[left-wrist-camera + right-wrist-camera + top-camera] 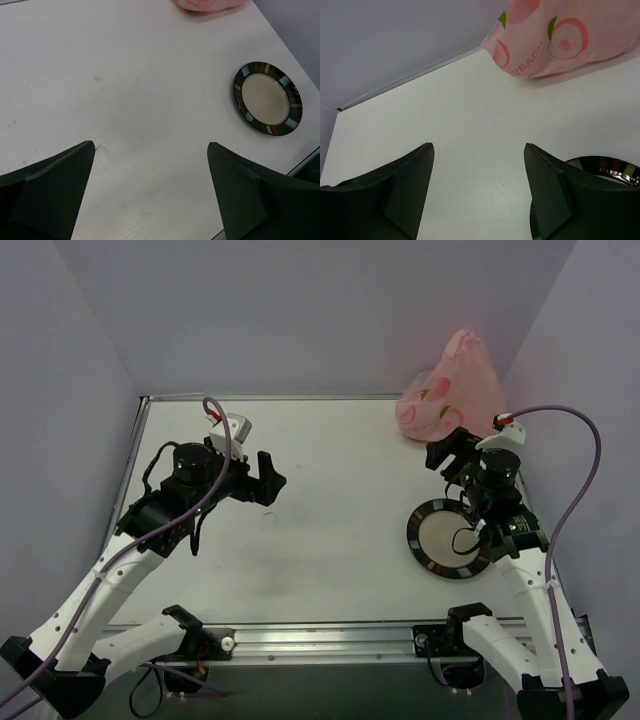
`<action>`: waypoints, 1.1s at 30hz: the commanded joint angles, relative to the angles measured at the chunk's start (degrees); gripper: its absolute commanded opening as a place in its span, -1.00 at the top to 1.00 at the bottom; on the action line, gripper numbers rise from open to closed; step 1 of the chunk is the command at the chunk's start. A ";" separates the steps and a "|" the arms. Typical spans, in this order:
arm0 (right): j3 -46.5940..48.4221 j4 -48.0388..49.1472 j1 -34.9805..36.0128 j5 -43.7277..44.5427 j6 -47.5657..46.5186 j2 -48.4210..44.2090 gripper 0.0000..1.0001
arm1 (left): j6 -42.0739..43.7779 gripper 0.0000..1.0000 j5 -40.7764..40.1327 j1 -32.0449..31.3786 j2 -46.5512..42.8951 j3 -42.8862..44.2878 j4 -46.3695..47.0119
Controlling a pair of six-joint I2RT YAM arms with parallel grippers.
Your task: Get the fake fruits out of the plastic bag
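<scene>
Left claw [267,479]: released, the jaws standing very wide apart. In its own wrist view [150,150] only bare bench shows between the two dark fingers [55,185]. It holds nothing and touches nothing. It hangs above the left-middle part of the bench and points toward the right side.

Right claw [451,449]: also released, the jaws clearly apart. In its wrist view [477,150] only white bench lies between the fingers [395,190]. It grasps nothing. It is near the lower edge of the plastic bag but apart from it, without contact.

Plastic bag [452,390]: thin pink film, heaped up in the far right corner of the bench. From the right wrist [555,40] I see on it printed peach shapes with small green leaves and some red letters. From the left wrist only its lower edge [205,4] enters the view at the top. Neither claw touches it.

Fake fruits: I cannot make them out; the bag's surface shows only its print.

Plate [424,540]: round, with a dark striped rim [240,92] and a pale centre. It lies on the right side of the bench, nearer than the bag. The right arm passes over it and hides part of it from above; its rim [605,162] shows beside the right finger.

Bench [330,460]: white top with a metal edge.
</scene>
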 commanded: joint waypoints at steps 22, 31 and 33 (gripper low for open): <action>35.66 3.40 -3.34 17.92 -11.82 43.68 -0.85 | 3.12 -0.89 -7.80 -2.07 1.21 -1.90 -2.58; 45.08 8.39 -6.85 15.19 -13.40 59.50 -0.67 | 1.54 -0.88 -4.99 -1.80 5.42 -0.85 -1.09; 43.16 10.50 -8.43 13.52 -13.22 59.96 -0.36 | 0.58 -0.88 -4.12 -1.45 6.74 0.12 -1.00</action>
